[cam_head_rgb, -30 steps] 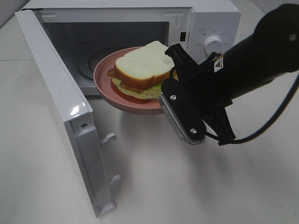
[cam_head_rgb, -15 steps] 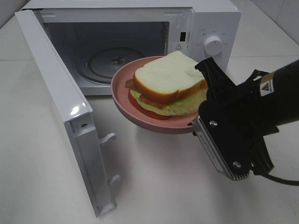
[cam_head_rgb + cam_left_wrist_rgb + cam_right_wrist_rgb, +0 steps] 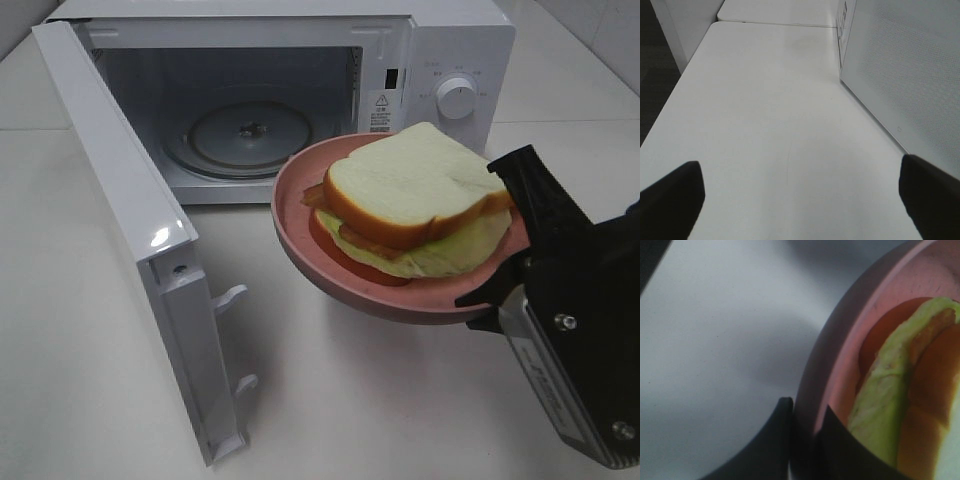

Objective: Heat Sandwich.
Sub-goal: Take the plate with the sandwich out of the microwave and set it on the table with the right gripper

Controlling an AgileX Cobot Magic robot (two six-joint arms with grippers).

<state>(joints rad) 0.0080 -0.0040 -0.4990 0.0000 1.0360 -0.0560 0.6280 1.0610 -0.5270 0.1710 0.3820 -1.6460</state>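
Over on the left, the microwave door (image 3: 130, 230) hangs wide open, swung toward the near left, just as it was a second ago, and the left gripper (image 3: 800, 192) sits out beside the microwave's (image 3: 440, 50) outer wall, its two dark fingers (image 3: 670, 200) spread far apart over bare white table (image 3: 80, 400), holding nothing. Inside the cavity the glass turntable (image 3: 245, 135) is now fully exposed — a second ago the plate covered most of it. And here's the change: the pink plate (image 3: 300, 225) has come right out of the oven mouth, travelling toward the near right, and now it's in the air in front of the microwave's control side, below the white dial (image 3: 458, 100). The sandwich (image 3: 415, 190) rides along on the plate, white bread on top, green and reddish filling showing at its near edge. On the right, the right gripper (image 3: 802, 432) is pinching the plate's near-right rim, one finger under and one over the lip, and the black arm has pulled back toward the near right corner.
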